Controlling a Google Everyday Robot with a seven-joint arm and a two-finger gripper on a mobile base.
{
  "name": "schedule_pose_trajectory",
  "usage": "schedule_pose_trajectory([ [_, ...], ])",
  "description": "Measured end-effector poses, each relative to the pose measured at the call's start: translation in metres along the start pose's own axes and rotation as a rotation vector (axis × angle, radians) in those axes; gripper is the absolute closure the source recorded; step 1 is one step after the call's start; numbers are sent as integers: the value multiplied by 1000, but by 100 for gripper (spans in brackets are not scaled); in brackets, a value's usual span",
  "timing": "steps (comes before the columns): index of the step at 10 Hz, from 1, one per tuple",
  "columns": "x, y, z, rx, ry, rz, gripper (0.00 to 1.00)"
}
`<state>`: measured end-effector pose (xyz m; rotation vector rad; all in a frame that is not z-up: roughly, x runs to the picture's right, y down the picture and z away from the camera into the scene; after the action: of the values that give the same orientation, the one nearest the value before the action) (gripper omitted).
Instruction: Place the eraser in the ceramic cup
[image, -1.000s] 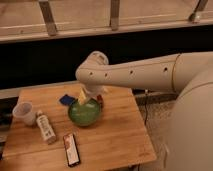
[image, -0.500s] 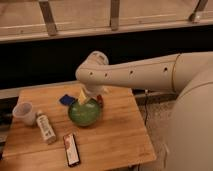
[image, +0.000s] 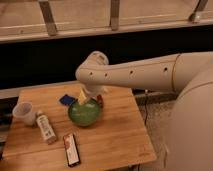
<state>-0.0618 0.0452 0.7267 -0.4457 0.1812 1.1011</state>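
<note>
The eraser (image: 72, 149) is a flat block with a white and reddish face and a black edge, lying near the front edge of the wooden table (image: 120, 132). The ceramic cup (image: 24, 113) is small and off-white, standing upright at the table's left edge. My gripper (image: 91, 98) hangs from the white arm over the far rim of the green bowl (image: 84, 112), well to the right of the cup and beyond the eraser. It is apart from both.
A white labelled tube (image: 46, 128) lies between the cup and the eraser. A small blue flat piece (image: 66, 100) lies behind the bowl. A yellow piece (image: 83, 96) shows by the gripper. The table's right edge drops to the floor.
</note>
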Motion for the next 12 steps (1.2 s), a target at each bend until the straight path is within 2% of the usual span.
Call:
schedule_pose_trajectory([
  [4,1,1,0,1,0,-3,20],
  [7,6,20,-4,-24,-31,-51,20],
  [9,28,58,-7,-59,-51,-92,20],
  [12,62,109,-2,-88,-53,-120,20],
])
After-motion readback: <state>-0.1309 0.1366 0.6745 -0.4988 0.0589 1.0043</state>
